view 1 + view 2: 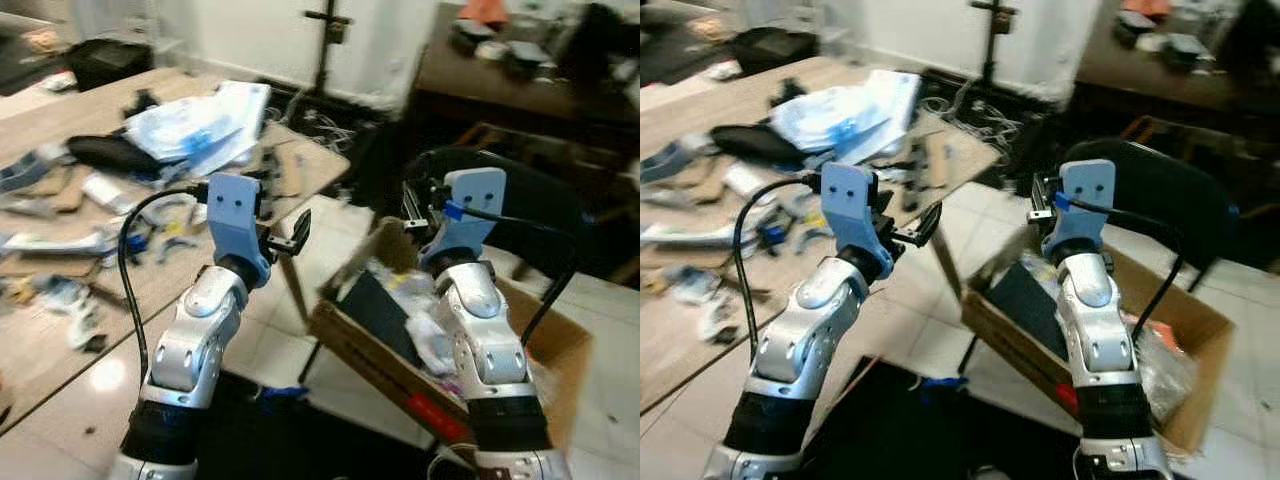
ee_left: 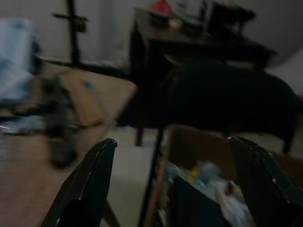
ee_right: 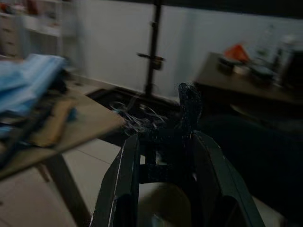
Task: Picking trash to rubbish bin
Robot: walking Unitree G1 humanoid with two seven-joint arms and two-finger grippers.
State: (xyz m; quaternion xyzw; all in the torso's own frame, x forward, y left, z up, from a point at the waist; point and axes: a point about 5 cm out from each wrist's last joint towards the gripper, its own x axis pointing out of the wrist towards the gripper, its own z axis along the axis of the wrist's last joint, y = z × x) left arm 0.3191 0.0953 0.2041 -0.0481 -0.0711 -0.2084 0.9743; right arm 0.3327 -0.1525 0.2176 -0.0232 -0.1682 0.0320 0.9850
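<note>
A brown cardboard box on the floor serves as the bin and holds paper and plastic trash. My right gripper hovers over the box's far left corner, shut on a black piece of trash that sticks out past its fingers. My left gripper is raised at the table's corner, left of the box, open with nothing between its fingers. Several more scraps litter the wooden table on the left.
A pile of blue-and-white plastic bags lies on the table. Behind the box is a black chair, with a dark table further back. A black stand pole rises by the white wall, and cables lie at its foot.
</note>
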